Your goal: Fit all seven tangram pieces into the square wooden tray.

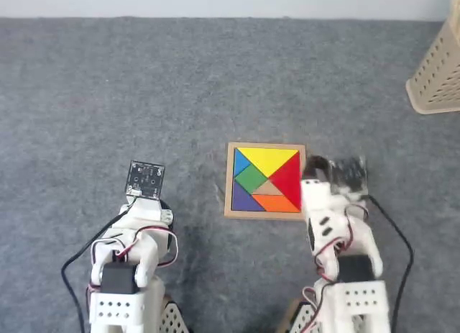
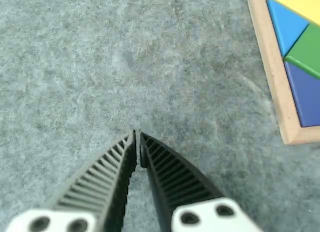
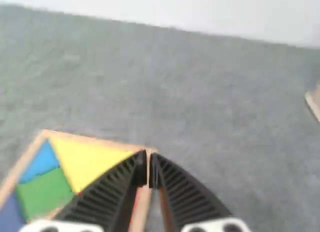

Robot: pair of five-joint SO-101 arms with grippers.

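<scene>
Nearest, the white left arm (image 1: 133,247) sits folded back on itself, well apart from the square wooden tray (image 1: 230,180) on the tray's left side. Its wrist tips down toward the grey felt-covered desk (image 1: 144,81). The left jaws are pressed together with nothing between them, their tips hanging over bare felt short of the tray's near left corner.

The white right arm (image 1: 338,236) stretches forward just beside the tray's right edge. The right jaws are likewise pressed together and hold nothing, and their tips lie over that right rim, next to the red and yellow pieces.

The tray lies flat on the desk between the two arms, closer to the right one. Inside it:
- A large yellow triangle (image 1: 267,160) fills the far side.
- A large red triangle (image 1: 290,176) fills the right side.
- A small blue triangle (image 1: 241,162) sits in the far left corner.
- A green square (image 1: 250,178) stands on its point just beside the blue triangle.
- A purple triangle (image 1: 243,198) takes the near left corner.
- An orange parallelogram (image 1: 277,202) lies along the near edge.
- A small tan triangle (image 1: 269,188) shows at the middle, and I cannot tell whether it is a piece or the bare tray floor.

Beyond the tray, far off to its right, stands a beige perforated plastic basket (image 1: 438,67).
</scene>
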